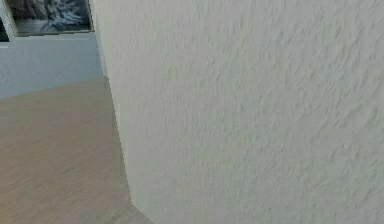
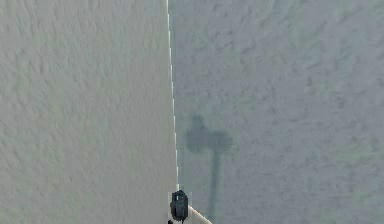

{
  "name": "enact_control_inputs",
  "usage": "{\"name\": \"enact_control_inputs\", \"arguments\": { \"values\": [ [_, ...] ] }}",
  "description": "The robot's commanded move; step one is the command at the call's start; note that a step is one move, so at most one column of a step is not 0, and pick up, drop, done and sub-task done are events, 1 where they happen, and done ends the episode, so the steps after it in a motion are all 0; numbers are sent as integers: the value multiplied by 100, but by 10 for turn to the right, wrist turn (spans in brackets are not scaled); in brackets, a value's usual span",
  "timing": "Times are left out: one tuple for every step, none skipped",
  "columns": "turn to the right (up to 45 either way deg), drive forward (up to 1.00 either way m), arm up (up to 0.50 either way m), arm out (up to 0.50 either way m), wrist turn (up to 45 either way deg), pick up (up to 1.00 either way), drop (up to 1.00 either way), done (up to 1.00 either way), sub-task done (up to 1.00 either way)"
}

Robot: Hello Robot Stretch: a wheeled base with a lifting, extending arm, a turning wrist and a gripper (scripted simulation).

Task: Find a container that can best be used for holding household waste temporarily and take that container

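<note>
The forward view has the off-white textured wall (image 1: 260,100) close in front, taking up its middle and right. The wall's near corner runs down the picture left of centre. Left of that corner lie a stretch of light wooden floor (image 1: 50,150) and, farther back, a pale blue-grey wall (image 1: 45,62). A framed picture (image 1: 55,14) with a dark image hangs on that wall at the top edge.

The arm side view gives two plain wall faces meeting at a thin upright edge (image 2: 171,90), the left face (image 2: 80,110) beige-grey and the right face (image 2: 290,100) cooler grey.

At that view's bottom edge, just right of the upright edge, the gripper (image 2: 179,205) shows as a small dark body low against the wall. Its far end cannot be made out, so whether it holds anything and how its jaws stand cannot be told.

A short pale strip (image 2: 197,213) slants beside it at the right; what it is cannot be told.

Where the waste container stands cannot be told.
</note>
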Motion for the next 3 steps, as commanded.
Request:
{"name": "enact_control_inputs", "arguments": {
  "values": [
    [0,0,0,0,0,100,0,0,0],
    [0,0,10,0,0,0,0,0,0],
    [0,0,0,0,0,0,0,100,0]
  ]
}}
